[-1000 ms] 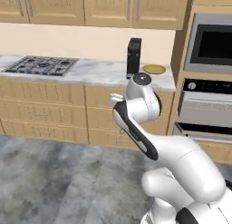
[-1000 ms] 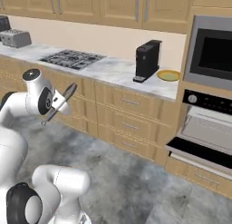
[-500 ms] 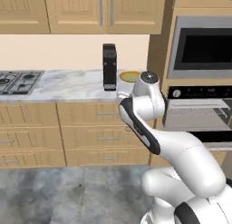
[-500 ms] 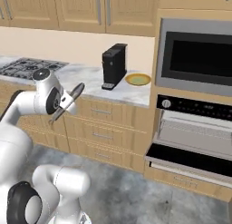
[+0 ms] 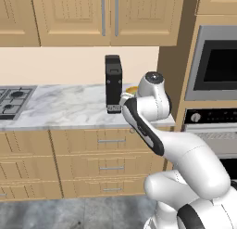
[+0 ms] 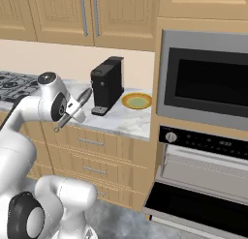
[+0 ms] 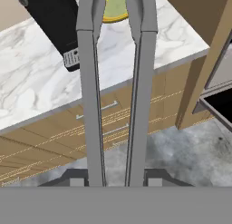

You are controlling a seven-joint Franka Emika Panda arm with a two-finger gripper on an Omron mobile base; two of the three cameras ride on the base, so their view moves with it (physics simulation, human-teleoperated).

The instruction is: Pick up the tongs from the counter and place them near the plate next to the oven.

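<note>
My gripper [image 6: 71, 113] is shut on the dark grey tongs [image 6: 77, 106], holding them slanted in the air in front of the white marble counter [image 6: 127, 120]. In the hand view the tongs [image 7: 93, 96] run as two long grey arms up from the gripper [image 7: 114, 177] toward the plate. The yellow-orange plate [image 6: 137, 101] with a greenish centre lies on the counter's right end, between the coffee machine and the oven [image 6: 209, 86]. The plate [image 7: 114, 9] shows between the tong tips, and its rim [image 5: 131, 90] peeks out behind my arm.
A tall black coffee machine [image 6: 107, 84] stands just left of the plate. A lower oven [image 6: 203, 182] with its door hanging open sits under the wall oven. A stove top [image 5: 13, 99] lies at the counter's left. Drawers [image 7: 113, 123] run below the counter.
The base has driven right along the counter, so the coffee machine, plate and oven now sit closer and more central. The tongs stay held in the gripper.
</note>
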